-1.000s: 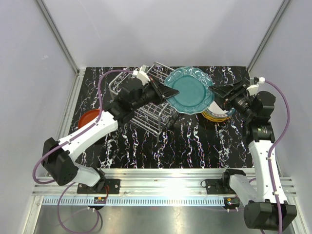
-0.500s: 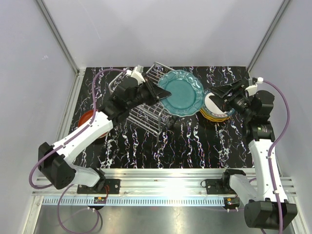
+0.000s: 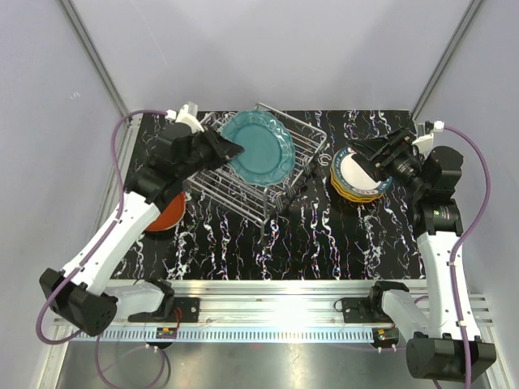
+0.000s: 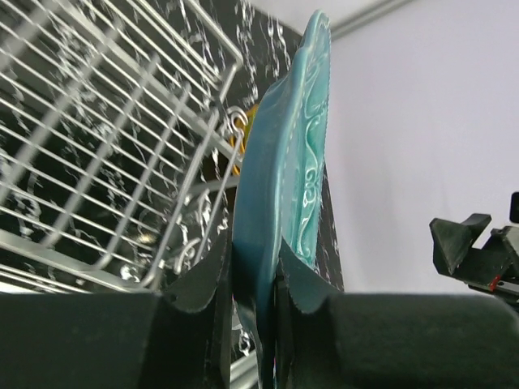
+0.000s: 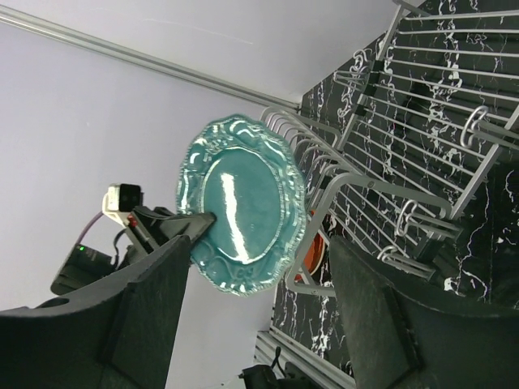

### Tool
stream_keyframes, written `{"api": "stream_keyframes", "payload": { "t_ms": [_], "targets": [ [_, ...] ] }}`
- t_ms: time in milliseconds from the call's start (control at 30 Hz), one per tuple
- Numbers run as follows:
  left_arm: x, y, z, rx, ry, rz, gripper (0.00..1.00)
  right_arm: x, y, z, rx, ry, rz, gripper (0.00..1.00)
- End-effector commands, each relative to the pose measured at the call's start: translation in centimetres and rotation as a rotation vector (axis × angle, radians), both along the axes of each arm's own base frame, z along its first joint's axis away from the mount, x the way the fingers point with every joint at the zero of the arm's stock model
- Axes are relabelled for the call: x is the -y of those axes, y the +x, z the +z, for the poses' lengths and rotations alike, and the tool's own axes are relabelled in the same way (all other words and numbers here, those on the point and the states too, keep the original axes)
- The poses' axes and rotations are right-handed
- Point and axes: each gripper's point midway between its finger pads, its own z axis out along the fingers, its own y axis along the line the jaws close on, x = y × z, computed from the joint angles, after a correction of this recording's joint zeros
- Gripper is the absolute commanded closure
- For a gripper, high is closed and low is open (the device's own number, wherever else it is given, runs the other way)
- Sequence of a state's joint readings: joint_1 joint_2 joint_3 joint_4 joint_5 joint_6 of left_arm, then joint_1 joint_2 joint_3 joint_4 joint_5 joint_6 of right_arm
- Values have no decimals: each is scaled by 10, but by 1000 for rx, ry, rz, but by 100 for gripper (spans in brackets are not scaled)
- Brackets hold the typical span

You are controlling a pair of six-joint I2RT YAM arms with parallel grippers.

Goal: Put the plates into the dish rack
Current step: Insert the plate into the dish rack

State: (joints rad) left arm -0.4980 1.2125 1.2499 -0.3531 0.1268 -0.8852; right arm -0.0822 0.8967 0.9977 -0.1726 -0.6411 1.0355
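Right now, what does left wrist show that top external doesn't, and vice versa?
Left wrist only: the grip seen edge-on, with both fingers of the left gripper pinching the rim of the teal plate.
Top external only: the red-orange plate on the table, partly under the left arm, and the cream top of the plate stack with the right gripper open above it.
Both: the teal plate, gripped, and the dish rack wires.
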Motion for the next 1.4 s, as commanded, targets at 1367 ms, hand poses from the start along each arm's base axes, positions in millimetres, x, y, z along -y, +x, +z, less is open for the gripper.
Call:
{"api": "stream_keyframes", "payload": {
  "t_ms": [1367],
  "targets": [
    [-147,32,194,878,900,261,100,4,66,25,154,-216,70,25]
  ]
}}
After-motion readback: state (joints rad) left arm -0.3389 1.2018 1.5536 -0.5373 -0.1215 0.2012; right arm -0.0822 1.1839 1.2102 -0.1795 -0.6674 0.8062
